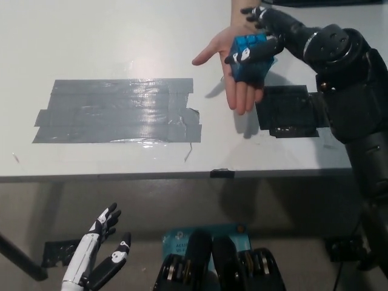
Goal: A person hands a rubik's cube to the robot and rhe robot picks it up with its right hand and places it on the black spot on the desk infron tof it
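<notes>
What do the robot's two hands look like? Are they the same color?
No. The left hand is white with black fingers patched in white, and its forearm is slim and white. The right hand is black, with white patches on its fingers. Its arm is thick, black and chunky, with a round joint near the wrist. The person's hand is bare, with no sleeve in view.
</notes>
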Robot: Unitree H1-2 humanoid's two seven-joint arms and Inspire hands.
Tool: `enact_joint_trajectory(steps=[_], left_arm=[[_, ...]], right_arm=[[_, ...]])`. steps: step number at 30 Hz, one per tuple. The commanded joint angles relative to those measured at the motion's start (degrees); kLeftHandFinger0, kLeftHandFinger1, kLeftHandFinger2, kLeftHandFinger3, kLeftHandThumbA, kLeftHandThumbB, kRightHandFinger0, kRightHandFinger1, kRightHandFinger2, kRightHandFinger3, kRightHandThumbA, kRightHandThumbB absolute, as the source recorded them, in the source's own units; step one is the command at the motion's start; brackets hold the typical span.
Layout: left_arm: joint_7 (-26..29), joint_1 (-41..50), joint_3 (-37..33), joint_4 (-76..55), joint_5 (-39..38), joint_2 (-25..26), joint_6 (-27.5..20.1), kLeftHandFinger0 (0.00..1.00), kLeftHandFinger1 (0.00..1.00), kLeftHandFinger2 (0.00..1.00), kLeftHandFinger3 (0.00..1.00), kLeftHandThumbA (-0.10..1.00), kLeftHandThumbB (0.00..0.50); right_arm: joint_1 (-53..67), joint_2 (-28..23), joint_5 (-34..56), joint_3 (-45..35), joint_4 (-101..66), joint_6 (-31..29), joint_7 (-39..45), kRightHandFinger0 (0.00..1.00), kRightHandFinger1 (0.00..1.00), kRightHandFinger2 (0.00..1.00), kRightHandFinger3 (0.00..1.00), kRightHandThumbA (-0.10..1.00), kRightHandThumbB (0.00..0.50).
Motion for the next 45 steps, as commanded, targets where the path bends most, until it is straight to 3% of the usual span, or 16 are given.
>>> enact_joint_trajectory(steps=[1, 4, 12, 23, 28, 29, 30, 31, 32, 33, 34, 35, 37, 38, 43, 45], left_arm=[[-0.8, -0.8, -0.1, -2.0, 0.3, 0.6, 0.4, 1.00, 1.00, 1.00, 1.00, 0.46, 0.167], [-0.9, -0.8, -0.1, -2.0, 0.3, 0.7, 0.1, 1.00, 1.00, 1.00, 1.00, 0.42, 0.161], [-0.9, -1.5, -0.1, -1.6, 0.3, 0.6, 0.2, 1.00, 1.00, 1.00, 1.00, 0.33, 0.165], [-1.0, -1.8, -0.1, -1.9, 0.1, 0.6, 0.6, 1.00, 1.00, 1.00, 1.00, 0.28, 0.165], [-1.1, -2.3, 0.0, -1.5, -0.4, 0.5, 0.7, 1.00, 1.00, 1.00, 1.00, 0.26, 0.164], [-1.1, -2.3, -0.1, -1.5, -0.2, 0.6, 0.6, 1.00, 1.00, 1.00, 1.00, 0.26, 0.170], [-1.1, -2.3, -0.1, -1.4, -0.1, 0.7, 0.5, 1.00, 1.00, 1.00, 1.00, 0.27, 0.170], [-1.1, -2.4, -0.2, -1.5, -0.1, 0.7, 0.7, 1.00, 1.00, 1.00, 1.00, 0.28, 0.172], [-1.2, -2.5, -0.2, -1.6, -0.1, 0.6, 1.0, 1.00, 1.00, 1.00, 1.00, 0.28, 0.174], [-1.1, -2.5, -0.1, -1.7, -0.1, 0.5, 1.2, 1.00, 1.00, 1.00, 1.00, 0.28, 0.174], [-1.1, -2.6, -0.1, -1.7, -0.1, 0.6, 1.0, 1.00, 1.00, 1.00, 1.00, 0.27, 0.166], [-1.1, -2.7, -0.2, -1.6, 0.0, 0.7, 0.7, 1.00, 1.00, 1.00, 1.00, 0.26, 0.160], [-1.2, -3.0, -0.2, -1.4, 0.1, 0.8, 0.6, 1.00, 1.00, 1.00, 1.00, 0.25, 0.161], [-1.2, -3.1, -0.2, -1.4, 0.0, 0.7, 0.5, 1.00, 1.00, 1.00, 1.00, 0.25, 0.166], [-1.2, -4.0, -0.1, -0.9, -0.4, 0.5, 0.5, 1.00, 1.00, 1.00, 1.00, 0.25, 0.175], [-1.2, -4.2, -0.1, -0.8, -0.5, 0.5, 0.7, 1.00, 1.00, 1.00, 1.00, 0.25, 0.180]], right_arm=[[-5.7, -3.3, -3.0, 4.3, 0.7, 0.5, 7.2, 1.00, 1.00, 1.00, 1.00, 0.93, 0.500], [-5.9, -3.9, -1.3, 5.3, 0.9, 0.5, 10.2, 1.00, 1.00, 1.00, 1.00, 0.85, 0.499], [-6.6, -6.7, 0.5, 11.4, 0.4, 0.5, 15.6, 1.00, 1.00, 1.00, 1.00, 0.86, 0.500], [-5.7, -5.2, 0.4, 6.9, 0.4, 0.5, 17.9, 1.00, 1.00, 1.00, 1.00, 0.73, 0.500], [-5.7, -4.7, -3.6, 6.5, -1.3, 0.5, 19.9, 1.00, 1.00, 1.00, 1.00, 0.49, 0.473], [-5.4, -5.3, -4.0, 8.8, -2.1, 0.5, 19.3, 1.00, 1.00, 1.00, 1.00, 0.40, 0.405], [-5.1, -5.6, -4.5, 10.2, -2.6, 0.5, 18.8, 0.93, 1.00, 1.00, 1.00, 0.38, 0.406], [-4.7, -5.5, -5.7, 10.5, -2.8, 0.5, 17.2, 0.47, 0.62, 0.81, 1.00, 0.23, 0.367], [-4.3, -5.4, -7.4, 11.2, -3.0, 0.5, 15.3, 0.14, 0.35, 0.59, 0.92, 0.12, 0.338], [-3.9, -5.4, -8.6, 11.9, -3.4, 0.5, 14.3, 0.01, 0.21, 0.46, 0.70, 0.03, 0.321], [-3.6, -5.4, -9.8, 12.7, -3.5, 0.5, 13.5, 0.00, 0.21, 0.49, 0.60, -0.07, 0.314], [-3.4, -5.5, -10.4, 13.4, -3.4, 0.5, 13.1, 0.00, 0.34, 0.65, 0.51, -0.10, 0.314], [-2.6, -5.7, -10.7, 14.2, -3.8, 0.5, 11.7, 0.11, 0.54, 0.80, 0.36, -0.10, 0.322], [-2.2, -5.9, -10.6, 14.7, -3.8, 0.5, 10.6, 0.18, 0.58, 0.79, 0.32, -0.10, 0.309], [-0.9, -6.6, -9.8, 14.0, -4.9, 0.5, 7.7, 0.21, 0.65, 0.57, 0.26, -0.10, 0.237], [-0.7, -6.4, -9.5, 13.0, -4.8, 0.5, 6.7, 0.18, 0.69, 0.63, 0.24, -0.10, 0.245]])
